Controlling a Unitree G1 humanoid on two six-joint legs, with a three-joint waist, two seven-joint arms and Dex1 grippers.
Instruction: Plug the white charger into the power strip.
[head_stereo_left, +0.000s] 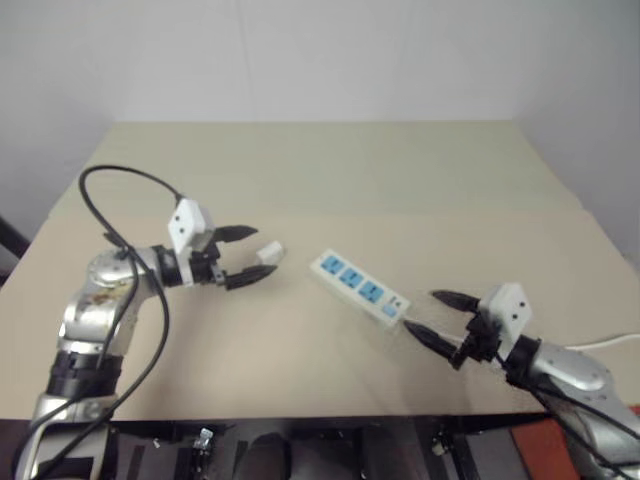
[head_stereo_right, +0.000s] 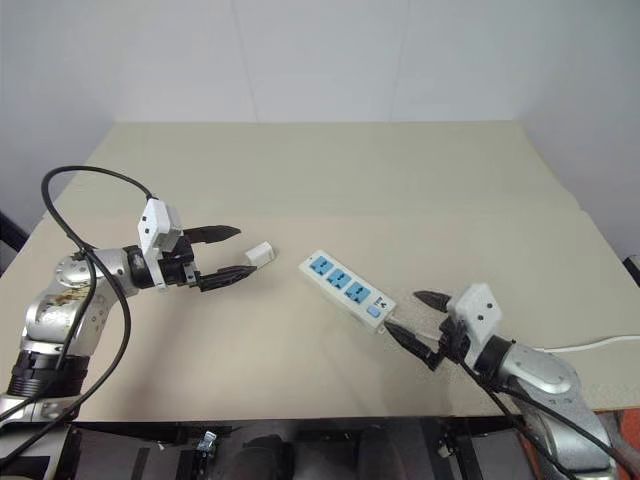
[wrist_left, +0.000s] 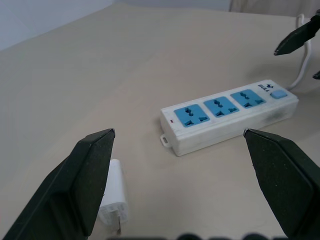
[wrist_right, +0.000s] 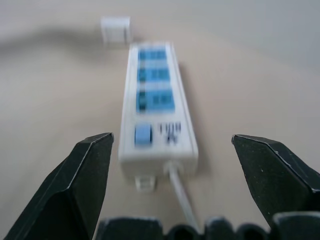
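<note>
Power strip (head_stereo_left: 360, 290) lies flat on the tan table (head_stereo_left: 330, 180), roughly mid-table toward the near edge, angled diagonally: three blue socket faces up, switch end toward the robot's right and the near edge. Its thin white cord (head_stereo_left: 610, 342) exits the switch end and runs off toward the right table edge.

White charger (head_stereo_left: 270, 251) lies on its side on the table, just beside the strip's far-left end but apart from it, unplugged. In the left wrist view its prongs point away from the strip.

Left gripper (head_stereo_left: 245, 255) hovers at the charger, fingers spread wide, with the charger below and just beyond them (wrist_left: 85, 180), not touching. Nothing pinched.

Right gripper (head_stereo_left: 438, 317) sits at the strip's switch end, fingers spread wide, holding nothing. One fingertip is just beside the strip's end corner; touching or not can't be told. Wrist view looks straight down the strip's length, with the switch nearest and the charger beyond the far end.

Open room: the whole far half of the table is bare, and only the charger lies between the left arm and the strip. Near edge runs close behind the right gripper. Right table edge is near the right arm and cord.
</note>
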